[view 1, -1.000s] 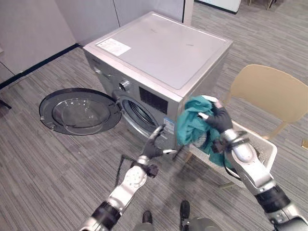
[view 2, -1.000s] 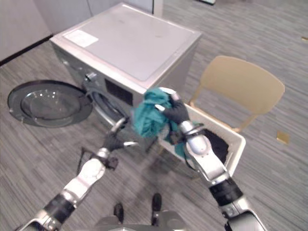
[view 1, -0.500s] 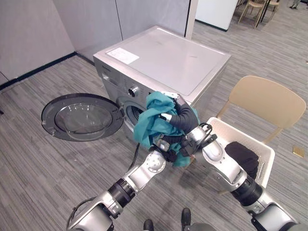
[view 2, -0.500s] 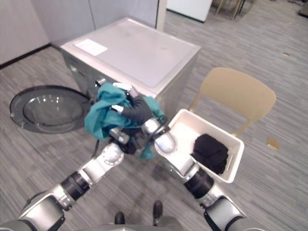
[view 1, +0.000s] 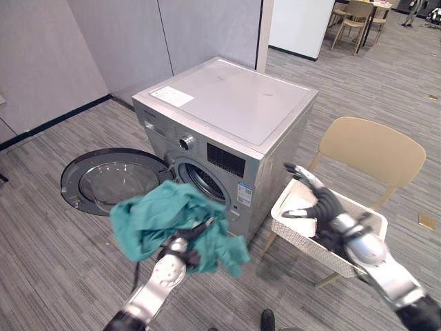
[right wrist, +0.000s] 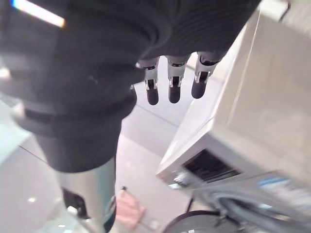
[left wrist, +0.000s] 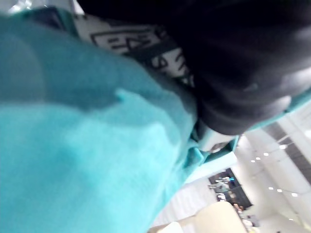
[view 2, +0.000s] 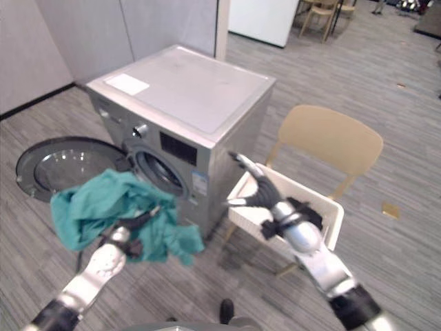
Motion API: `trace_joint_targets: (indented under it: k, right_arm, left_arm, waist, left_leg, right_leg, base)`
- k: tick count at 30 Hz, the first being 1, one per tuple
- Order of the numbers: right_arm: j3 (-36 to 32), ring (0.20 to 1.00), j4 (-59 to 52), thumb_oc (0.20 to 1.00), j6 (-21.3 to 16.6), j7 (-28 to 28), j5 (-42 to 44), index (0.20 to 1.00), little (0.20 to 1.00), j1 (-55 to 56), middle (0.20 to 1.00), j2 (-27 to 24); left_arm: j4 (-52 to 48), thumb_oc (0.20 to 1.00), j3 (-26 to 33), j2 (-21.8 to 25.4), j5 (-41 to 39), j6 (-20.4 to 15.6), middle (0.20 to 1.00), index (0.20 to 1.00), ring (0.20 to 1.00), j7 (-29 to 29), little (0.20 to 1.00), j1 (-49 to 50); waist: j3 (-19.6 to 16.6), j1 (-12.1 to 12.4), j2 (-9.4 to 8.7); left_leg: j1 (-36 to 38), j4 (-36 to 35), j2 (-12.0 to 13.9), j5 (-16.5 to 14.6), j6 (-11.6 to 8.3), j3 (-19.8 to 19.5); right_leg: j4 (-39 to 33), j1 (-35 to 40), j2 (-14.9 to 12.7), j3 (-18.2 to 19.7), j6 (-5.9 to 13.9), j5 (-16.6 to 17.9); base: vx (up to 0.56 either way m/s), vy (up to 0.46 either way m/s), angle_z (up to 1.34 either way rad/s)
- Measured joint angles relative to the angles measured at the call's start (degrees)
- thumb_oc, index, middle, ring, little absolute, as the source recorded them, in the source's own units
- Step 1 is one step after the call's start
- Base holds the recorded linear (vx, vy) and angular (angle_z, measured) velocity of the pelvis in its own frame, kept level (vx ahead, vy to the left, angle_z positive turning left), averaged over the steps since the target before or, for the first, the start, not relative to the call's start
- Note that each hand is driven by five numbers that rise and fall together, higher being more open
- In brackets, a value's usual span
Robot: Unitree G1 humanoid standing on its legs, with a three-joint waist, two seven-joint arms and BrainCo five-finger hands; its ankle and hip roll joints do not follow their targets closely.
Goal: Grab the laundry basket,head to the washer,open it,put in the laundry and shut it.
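A crumpled teal cloth [view 1: 155, 221] hangs low in front of the silver washer [view 1: 234, 103], bunched over my left hand [view 1: 180, 249], whose fingers are curled into it. In the left wrist view the teal cloth [left wrist: 73, 160] presses against the hand's dark cover. The round washer door [view 1: 110, 181] is swung wide open to the left, and the drum opening [view 1: 204, 183] is bare. My right hand [view 1: 318, 204] hovers open above the white laundry basket [view 1: 293, 227], fingers straight [right wrist: 170, 85], holding nothing. Dark laundry [view 2: 310, 209] lies in the basket.
The basket rests on a beige wooden chair [view 1: 372, 146] right of the washer. Grey wall panels [view 1: 124, 41] stand behind the washer. More chairs [view 1: 355, 14] stand far back on the striped grey carpet.
My right hand has let go of the teal cloth and drawn back over the basket. The left hand now carries the cloth, lower and further left. The camera has shifted too.
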Motion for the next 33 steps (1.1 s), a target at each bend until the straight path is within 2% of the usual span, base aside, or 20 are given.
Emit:
trace_joint_targets:
  k: [4,6,10,12,16,17,19,20,21,22,23,24,25,27,28,29,30,31,32,33]
  right_arm:
    - [-0.4,1.000,14.7,1.000,0.2,0.2,-4.2,1.000,1.000,7.2,1.000,3.4]
    - [0.0,1.000,22.0,1.000,1.8,1.1,-5.7,1.000,1.000,10.0,1.000,5.1]
    - [1.7,1.000,29.1,1.000,3.2,2.6,-5.6,1.000,1.000,10.4,1.000,6.8]
    - [2.6,1.000,34.1,1.000,2.8,2.9,-5.5,1.000,1.000,8.1,1.000,9.2]
    - [4.8,1.000,35.7,1.000,2.8,3.3,-5.3,1.000,1.000,6.4,1.000,10.0]
    - [6.1,1.000,36.7,1.000,2.8,3.1,-5.2,1.000,1.000,5.5,1.000,10.1]
    - [6.1,1.000,36.8,1.000,2.9,2.6,-5.2,1.000,1.000,5.1,1.000,9.8]
    - [6.0,1.000,37.1,1.000,2.9,2.6,-5.2,1.000,1.000,4.1,1.000,9.9]
    - [6.0,1.000,37.5,1.000,2.9,2.3,-5.2,1.000,1.000,3.4,1.000,10.0]
    - [6.1,1.000,37.5,1.000,2.9,2.0,-5.3,1.000,1.000,3.1,1.000,10.1]
    - [6.0,1.000,37.4,1.000,2.9,1.8,-5.3,1.000,1.000,2.7,1.000,10.2]
    - [5.9,1.000,37.4,1.000,3.0,1.7,-5.4,1.000,1.000,2.5,1.000,10.1]
    - [6.5,1.000,38.0,1.000,3.4,1.0,-5.6,1.000,1.000,1.4,1.000,9.9]
    - [4.8,1.000,38.4,1.000,3.3,0.5,-5.7,1.000,1.000,0.7,1.000,10.8]
    - [4.9,1.000,39.1,1.000,3.5,-0.2,-5.7,1.000,1.000,0.5,1.000,11.4]
    - [4.7,1.000,39.2,1.000,3.7,-0.4,-6.1,1.000,1.000,0.4,1.000,11.4]
    - [4.9,1.000,39.5,1.000,3.8,-0.5,-6.1,1.000,1.000,0.3,1.000,11.7]
    - [5.8,1.000,39.6,1.000,4.0,-0.5,-6.2,1.000,1.000,0.6,1.000,11.7]
    - [6.9,1.000,39.8,1.000,4.3,-0.3,-6.2,1.000,1.000,1.1,1.000,12.3]
    - [7.4,1.000,40.1,1.000,4.7,-0.3,-6.2,1.000,1.000,1.0,1.000,12.8]
  left_arm:
    - [12.5,0.200,1.0,-1.3,-0.2,-0.6,0.200,0.200,0.200,-2.3,0.200,3.4]
    - [17.4,0.200,2.3,-1.9,-0.2,-0.2,0.200,0.200,0.200,-3.3,0.200,5.9]
    - [25.7,0.200,4.6,-4.3,-0.2,1.4,0.200,0.200,0.200,-3.9,0.200,6.1]
    - [33.8,0.200,6.0,-6.2,-0.2,1.7,0.200,0.200,0.200,-4.0,0.200,4.6]
    - [35.7,0.200,6.7,-6.8,-0.3,2.0,0.200,0.200,0.200,-3.8,0.200,3.6]
    - [36.4,0.200,6.6,-7.0,-0.4,2.0,0.200,0.200,0.200,-3.5,0.200,2.5]
    - [35.7,0.200,6.6,-8.3,-0.5,1.9,0.200,0.200,0.200,-3.0,0.200,-1.7]
    - [35.1,0.200,6.5,-8.8,-0.5,1.8,0.200,0.200,0.200,-2.9,0.200,-2.3]
    - [34.8,0.200,6.5,-9.2,-0.6,1.8,0.200,0.200,0.200,-2.7,0.200,-2.6]
    - [34.4,0.200,6.5,-9.3,-1.7,1.9,0.200,0.200,0.200,-2.7,0.200,-3.0]
    - [34.3,0.200,6.6,-9.4,-2.5,1.9,0.200,0.200,0.200,-2.6,0.200,-3.2]
    - [34.1,0.200,6.6,-9.5,-2.6,1.9,0.200,0.200,0.200,-2.6,0.200,-3.4]
    - [34.2,0.200,6.6,-9.6,-2.6,2.1,0.200,0.200,0.200,-2.4,0.200,-2.7]
    - [34.2,0.200,6.7,-9.9,-2.6,2.0,0.200,0.200,0.200,-2.2,0.200,-2.6]
    - [34.2,0.200,6.6,-9.9,-2.6,2.1,0.200,0.200,0.200,-2.1,0.200,-2.8]
    - [33.9,0.200,6.7,-10.1,-2.6,2.1,0.200,0.200,0.200,-2.1,0.200,-2.8]
    - [33.6,0.200,6.7,-10.1,-2.6,2.1,0.200,0.200,0.200,-2.1,0.200,-2.8]
    - [33.5,0.200,6.7,-10.1,-2.6,2.1,0.200,0.200,0.200,-2.1,0.200,-2.8]
    - [33.2,0.200,6.8,-9.9,-2.6,2.0,0.200,0.200,0.200,-2.1,0.200,-2.7]
    - [33.5,0.200,7.3,-9.9,-2.6,2.1,0.200,0.200,0.200,-2.1,0.200,-2.8]
  waist:
    - [-0.4,0.0,0.52]
    - [-0.2,0.0,0.80]
    - [-0.2,-0.5,0.89]
    - [-0.2,-1.2,0.94]
    - [0.3,-0.9,1.35]
    - [0.9,-0.1,1.44]
    - [3.4,0.4,1.57]
    - [4.7,1.1,2.11]
    - [5.6,1.1,2.40]
    - [6.3,0.5,1.82]
    - [7.0,0.2,1.08]
    - [7.4,0.4,0.43]
    - [7.8,0.1,-0.18]
    - [8.3,0.7,-1.06]
    - [8.1,0.2,-0.52]
    - [7.9,0.2,-0.47]
    - [7.7,0.3,-0.78]
    - [7.3,0.1,-1.25]
    - [6.0,0.4,-2.45]
    - [5.4,0.3,-3.20]
  left_leg:
    - [-0.2,0.0,0.2,0.0,0.01,0.0]
    - [-0.3,-0.3,0.3,-0.1,0.05,0.1]
    - [-0.4,-0.3,0.5,-0.4,0.22,0.1]
    - [-0.2,-0.1,0.6,-0.4,0.38,0.2]
    - [-2.6,1.6,0.7,-0.3,0.21,-0.1]
    - [-5.7,4.2,0.5,-0.3,-0.07,-0.9]
    - [-10.0,8.5,0.1,-0.3,-0.57,-3.8]
    - [-10.4,8.2,0.2,-0.2,-0.78,-3.3]
    - [-10.9,7.8,0.6,-0.8,-1.03,-2.7]
    - [-11.4,8.4,1.8,-2.7,-1.83,1.0]
    - [-11.9,9.5,3.5,-3.5,-2.26,6.8]
    - [-12.0,9.8,5.0,-3.1,-2.03,10.7]
    - [-12.0,8.9,7.6,-2.6,-2.76,14.8]
    - [-12.1,7.9,9.3,-2.0,-2.83,14.1]
    - [-12.3,7.6,9.6,-1.8,-2.87,14.9]
    - [-12.4,7.4,10.4,-1.8,-2.25,18.6]
    - [-12.6,7.6,10.2,-1.2,-2.29,19.4]
    - [-13.0,8.0,9.5,-0.7,-2.21,18.7]
    - [-13.2,7.6,7.1,1.5,-1.78,17.9]
    - [-13.0,7.4,5.9,1.6,-1.64,17.7]
  right_leg:
    - [0.0,-0.3,0.2,0.1,0.03,0.0]
    - [-0.1,-0.2,0.3,0.1,0.03,0.0]
    - [-0.1,-0.4,0.4,0.1,0.03,0.0]
    - [-0.1,-0.3,0.5,0.2,-0.06,-0.1]
    - [0.5,-1.9,0.4,0.1,-0.06,-0.1]
    - [1.0,-3.1,0.4,-0.5,-0.03,-0.1]
    - [0.3,-3.3,-0.9,-4.4,-0.15,-0.1]
    - [0.2,-3.0,-0.7,-5.4,-0.31,0.1]
    - [0.2,-2.8,-0.9,-6.6,-0.56,0.0]
    - [-1.2,-1.9,-1.5,-8.7,-1.97,0.6]
    - [-2.3,-1.3,-2.6,-10.9,-2.60,0.8]
    - [-2.3,-1.3,-3.4,-11.8,-2.36,0.5]
    - [-2.3,-0.6,-4.5,-14.4,-1.42,0.0]
    - [-2.2,0.1,-5.2,-15.5,-0.94,-0.3]
    - [-2.3,0.5,-5.6,-16.7,-0.90,-0.3]
    - [-2.3,1.5,-6.6,-19.4,1.39,-0.3]
    - [-2.1,2.1,-7.4,-19.9,2.16,-0.6]
    - [-2.0,2.4,-8.2,-20.0,2.85,-1.0]
    - [-1.9,2.3,-9.9,-18.4,3.08,-1.0]
    - [-1.0,2.1,-11.3,-18.4,3.53,-1.2]
  base:
    - [-0.01,-0.029,-0.01]
    - [-0.01,-0.019,0.00]
    - [0.00,0.000,0.00]
    - [-0.04,-0.027,-0.01]
    - [-0.15,-0.044,0.05]
    - [-0.13,-0.030,0.47]
    - [-0.05,-0.004,0.90]
    - [0.00,0.047,0.82]
    - [0.02,0.049,0.75]
    - [0.18,0.154,0.96]
    - [0.21,0.177,1.03]
    - [0.30,0.317,1.19]
    - [0.13,0.199,0.91]
    - [0.15,0.225,0.62]
    - [0.36,0.397,0.68]
    - [0.30,0.290,0.71]
    - [0.37,0.324,0.74]
    - [0.24,0.216,0.66]
    - [0.33,0.297,0.56]
    - [0.26,0.269,0.39]
